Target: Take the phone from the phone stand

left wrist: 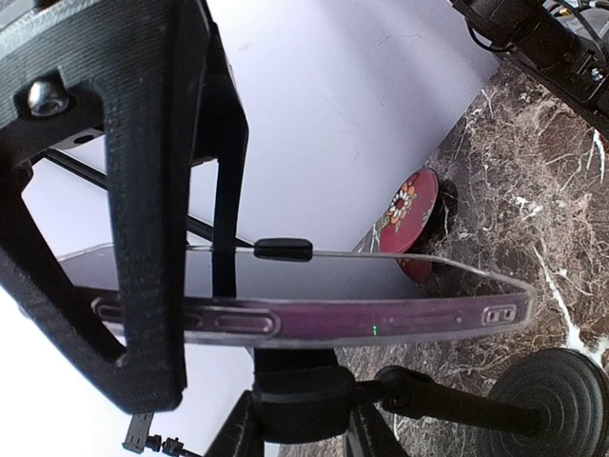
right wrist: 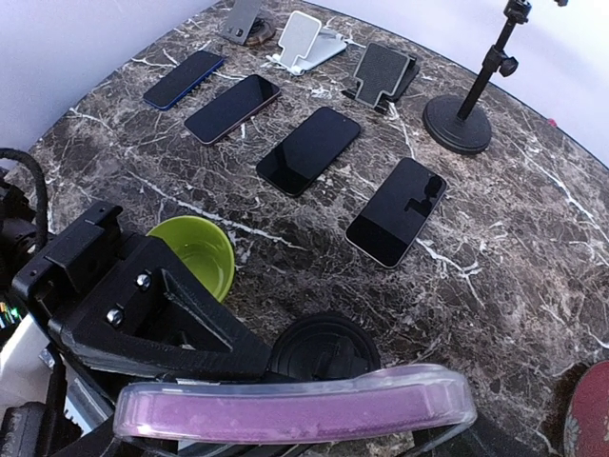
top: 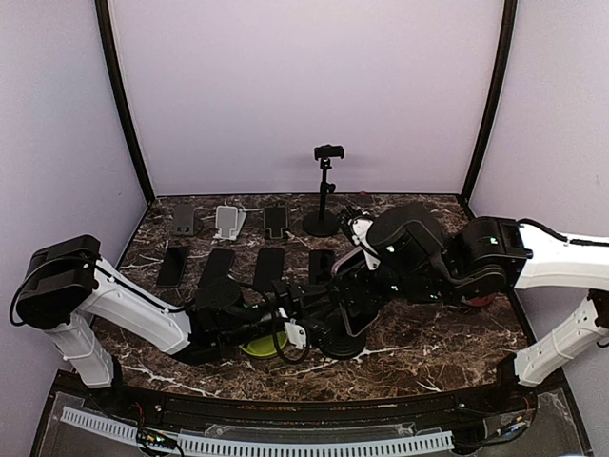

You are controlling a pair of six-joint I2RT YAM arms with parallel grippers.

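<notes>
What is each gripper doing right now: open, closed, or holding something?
Left gripper: closed on the neck of the phone stand, in which the phone sits.
Right gripper: holding the phone.

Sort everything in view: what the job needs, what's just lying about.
Job: phone, phone stand.
Lying about: row of four flat phones, green bowl, three small stands, tall stand, red patterned disc.

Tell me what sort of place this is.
Probably a robot test booth: plain walls enclose a marble-patterned table, two robot arms are mounted at its near edge, and phones and phone stands sit in tidy rows.
</notes>
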